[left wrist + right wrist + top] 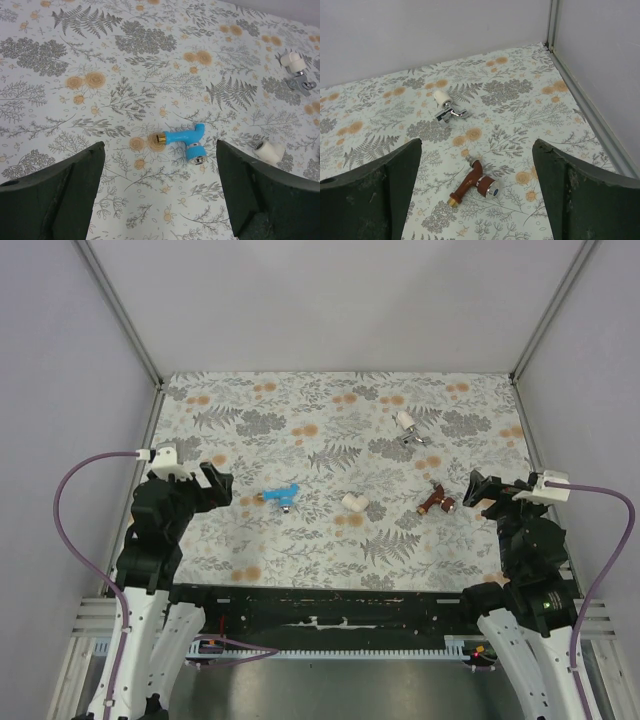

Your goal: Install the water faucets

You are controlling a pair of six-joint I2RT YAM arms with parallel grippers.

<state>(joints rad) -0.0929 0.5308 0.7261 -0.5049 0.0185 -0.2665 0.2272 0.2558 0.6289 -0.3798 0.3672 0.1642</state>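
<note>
Three water faucets lie loose on the floral table, none of them fitted to anything.

Count:
- One blue faucet, left of centre, on its side, brass-coloured threaded end pointing left.
- One copper-toned faucet, right of centre, on its side.
- One white-silver faucet, further back on the right, well apart from the other two.
- One white plastic fitting, between the blue and copper-toned faucets, touching neither.

Grippers: the left gripper hangs above the table near the blue faucet, fingers spread wide, nothing between them. The right gripper hangs just beside the copper-toned faucet, likewise wide and empty.

Step in hand, as judged: the approach before a first pick; no installation has been done.

Next move calls for: lowering one gripper over a faucet body and closing across it so that the threaded stem stays free, while the other arm stays where it is. The fitting probably takes that stem, though its bore is too small here to confirm.
</note>
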